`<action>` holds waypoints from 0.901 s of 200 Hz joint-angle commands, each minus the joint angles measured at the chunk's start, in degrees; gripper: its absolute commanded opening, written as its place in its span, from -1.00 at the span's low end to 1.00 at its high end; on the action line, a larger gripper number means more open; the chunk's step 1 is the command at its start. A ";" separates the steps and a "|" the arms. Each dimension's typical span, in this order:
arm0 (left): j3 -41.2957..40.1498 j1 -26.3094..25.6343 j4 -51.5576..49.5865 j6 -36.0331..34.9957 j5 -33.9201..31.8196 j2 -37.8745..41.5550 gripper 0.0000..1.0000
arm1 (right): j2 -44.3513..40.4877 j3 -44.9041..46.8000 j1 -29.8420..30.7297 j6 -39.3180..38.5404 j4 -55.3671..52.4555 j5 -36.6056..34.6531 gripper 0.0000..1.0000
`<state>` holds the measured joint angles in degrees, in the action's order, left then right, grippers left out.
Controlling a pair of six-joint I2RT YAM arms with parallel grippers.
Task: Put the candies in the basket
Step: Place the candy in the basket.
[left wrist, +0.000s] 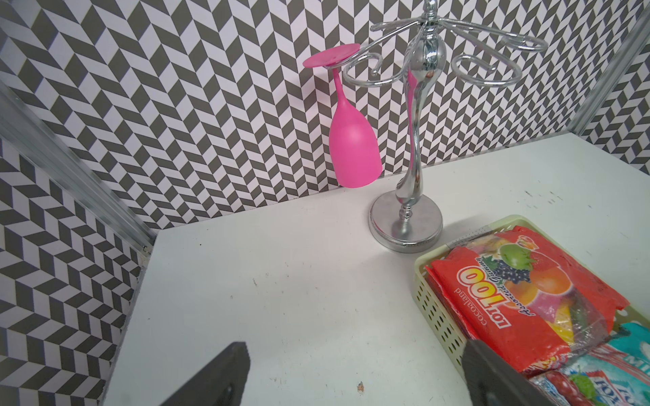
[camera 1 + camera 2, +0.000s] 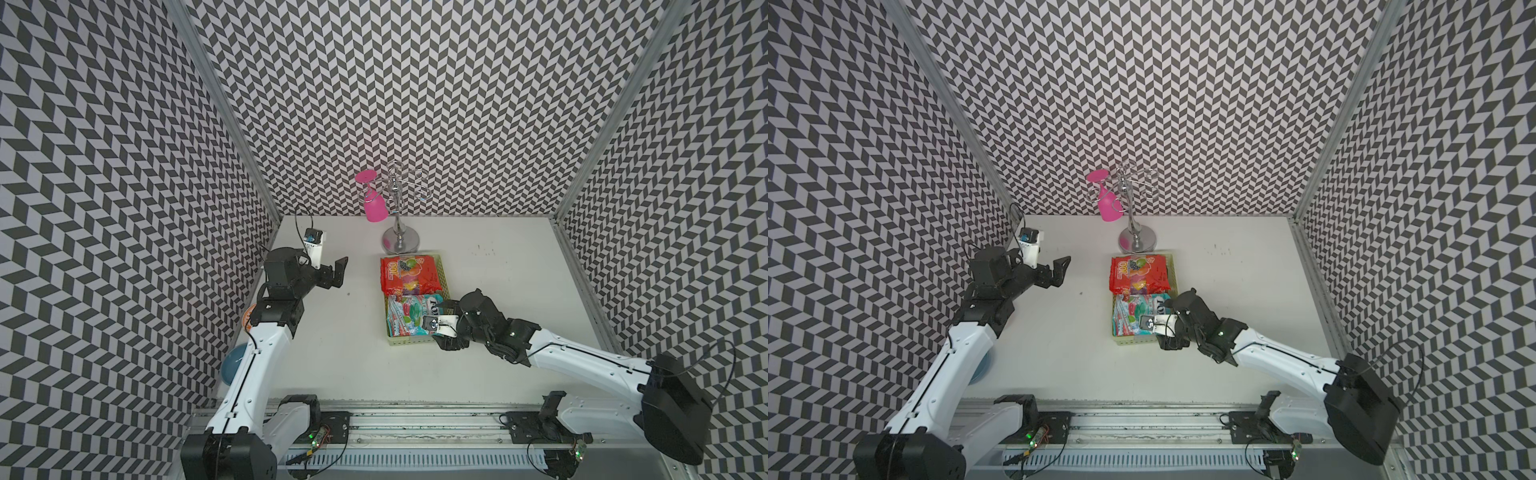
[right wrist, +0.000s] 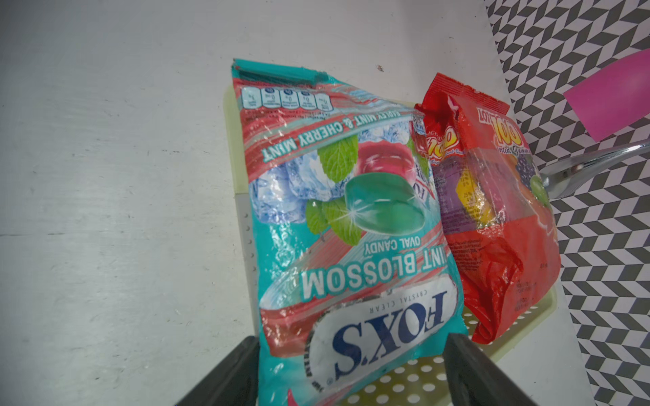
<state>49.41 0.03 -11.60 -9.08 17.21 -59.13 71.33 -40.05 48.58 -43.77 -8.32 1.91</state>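
Observation:
The pale-green basket (image 2: 409, 341) (image 2: 1133, 341) sits mid-table in both top views. A red candy bag (image 2: 409, 274) (image 1: 510, 298) fills its far half. A teal FOX'S bag (image 2: 407, 316) (image 3: 351, 228) lies in the near half, one end over the rim. My right gripper (image 2: 446, 326) (image 3: 351, 372) is open at the basket's right side. Its fingers straddle the teal bag's end; one finger touches the bag's edge and a gap shows at the other. My left gripper (image 2: 338, 272) (image 1: 355, 372) hangs open and empty over bare table, left of the basket.
A chrome glass rack (image 2: 400, 241) stands just behind the basket with a pink glass (image 2: 374, 203) hanging upside down from it. An orange-and-white plate (image 2: 248, 316) and a blue round object (image 2: 232, 365) sit by the left wall, partly under my left arm. Patterned walls enclose three sides.

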 commanded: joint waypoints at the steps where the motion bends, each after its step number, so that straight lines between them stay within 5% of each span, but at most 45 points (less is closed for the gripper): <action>1: -0.36 0.08 0.44 0.47 0.62 0.77 0.98 | 1.51 -2.66 -0.13 -0.08 4.91 -2.32 0.55; 69: -1.39 0.10 1.54 -0.06 0.57 1.22 0.98 | 5.62 -4.76 -0.33 -1.28 4.05 -1.63 0.37; 125: -3.02 -0.90 6.23 -0.52 -5.31 0.04 0.98 | -2.93 -7.78 -0.20 -1.30 -12.12 7.33 0.98; 152: -4.80 -1.00 11.71 2.07 -9.09 -2.45 0.98 | -8.69 -8.55 -1.84 -1.32 -14.43 8.99 0.99; 180: -6.65 -1.00 18.41 4.16 -9.54 -7.48 0.98 | -12.68 -7.16 -8.00 4.69 -5.39 8.14 0.98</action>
<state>44.21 -0.73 -1.10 -7.55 10.04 -63.07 61.36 -47.51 44.77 -44.38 -20.43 9.47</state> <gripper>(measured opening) 0.989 0.993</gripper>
